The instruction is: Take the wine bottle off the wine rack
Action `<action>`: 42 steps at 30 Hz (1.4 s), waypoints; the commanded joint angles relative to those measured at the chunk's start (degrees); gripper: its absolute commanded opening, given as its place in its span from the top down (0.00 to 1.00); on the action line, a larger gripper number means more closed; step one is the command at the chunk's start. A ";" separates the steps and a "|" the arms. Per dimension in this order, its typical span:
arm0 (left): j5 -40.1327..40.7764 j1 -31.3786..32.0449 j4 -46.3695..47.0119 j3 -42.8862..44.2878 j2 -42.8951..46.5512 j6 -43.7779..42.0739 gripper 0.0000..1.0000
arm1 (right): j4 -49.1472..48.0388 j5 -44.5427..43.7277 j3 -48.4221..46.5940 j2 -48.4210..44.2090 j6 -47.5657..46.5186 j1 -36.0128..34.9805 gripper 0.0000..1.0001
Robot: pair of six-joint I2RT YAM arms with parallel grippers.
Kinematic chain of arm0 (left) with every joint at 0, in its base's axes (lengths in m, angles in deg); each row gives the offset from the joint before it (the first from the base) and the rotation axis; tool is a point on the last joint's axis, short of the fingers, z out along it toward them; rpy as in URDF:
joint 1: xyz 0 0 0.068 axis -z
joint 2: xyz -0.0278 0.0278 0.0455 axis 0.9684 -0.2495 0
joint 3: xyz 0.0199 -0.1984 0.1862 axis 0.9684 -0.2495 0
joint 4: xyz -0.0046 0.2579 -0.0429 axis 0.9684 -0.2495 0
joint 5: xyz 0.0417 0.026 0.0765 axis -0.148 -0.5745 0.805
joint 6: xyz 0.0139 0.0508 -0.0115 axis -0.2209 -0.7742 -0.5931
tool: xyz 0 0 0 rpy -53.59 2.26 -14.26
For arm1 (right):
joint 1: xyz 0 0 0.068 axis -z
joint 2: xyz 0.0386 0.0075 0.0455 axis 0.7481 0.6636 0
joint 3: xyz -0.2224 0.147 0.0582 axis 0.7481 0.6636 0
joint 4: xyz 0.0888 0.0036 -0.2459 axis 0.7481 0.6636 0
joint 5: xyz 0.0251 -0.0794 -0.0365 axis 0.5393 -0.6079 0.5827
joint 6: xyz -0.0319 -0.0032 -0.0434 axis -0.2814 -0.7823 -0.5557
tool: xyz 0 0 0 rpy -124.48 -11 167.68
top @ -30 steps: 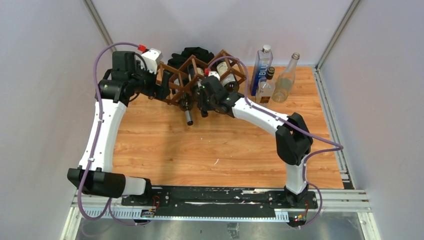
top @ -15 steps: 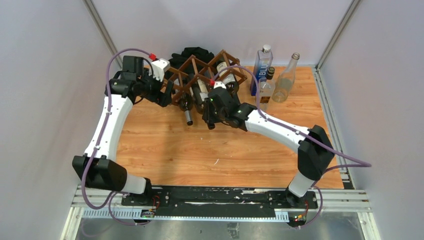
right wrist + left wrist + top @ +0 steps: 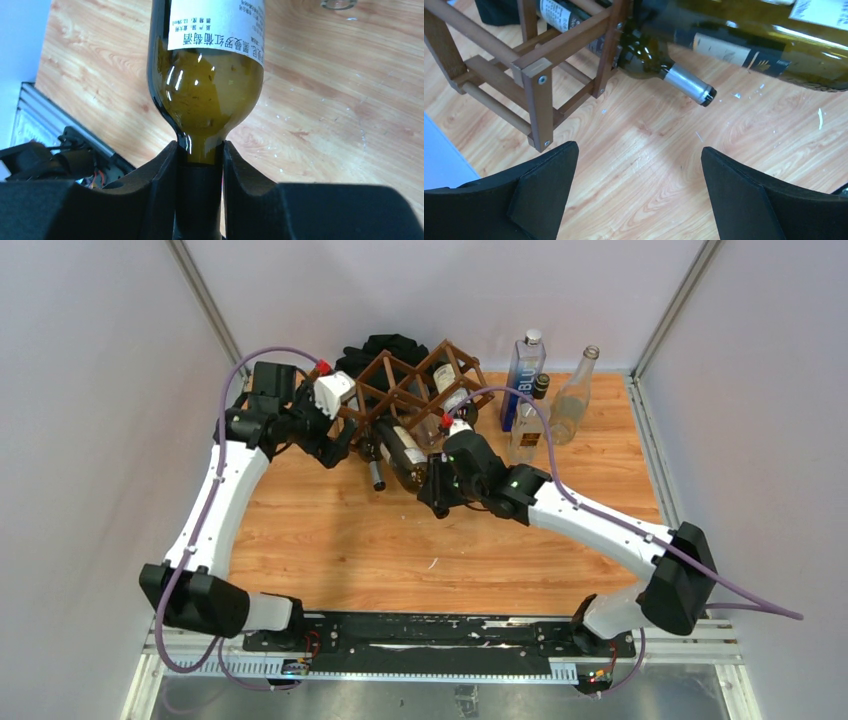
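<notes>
- In the top external view, the right gripper (image 3: 431,484) is holding a dark green glass wine bottle (image 3: 404,453) by the neck. The bottle is lying slanted just in front of the dark brown wooden lattice wine rack (image 3: 418,380). Base near the front cells; cannot tell if it's fully clear.
- The left gripper (image 3: 340,448) is hovering at the rack's left end, probably to take the bottle from the right gripper.
- In the left wrist view, the left fingers (image 3: 541,187) are standing wide apart, gripping nothing, over the light wooden tabletop (image 3: 639,150). A second dark bottle with a silver-capped neck (image 3: 686,86) is poking out of a cell beside the rack's corner post.
- In the right wrist view, the right fingers (image 3: 160,175) are clamping the neck just below the shoulder, likely because it's the only part narrow enough to grip.
</notes>
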 commanded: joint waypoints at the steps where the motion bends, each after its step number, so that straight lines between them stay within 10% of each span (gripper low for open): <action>1: -1.91 1.46 0.48 -2.20 4.41 -6.62 0.00 | -4.24 3.93 -0.09 -5.65 1.14 -1.56 1.00; 23: -8.25 17.58 1.22 -20.39 28.71 -37.64 0.00 | 16.24 18.17 -15.32 -8.92 -4.59 -0.58 1.00; 42: -1.06 31.46 12.37 -26.57 27.33 -34.98 0.00 | 19.70 25.49 -19.74 -7.26 -8.03 -2.11 1.00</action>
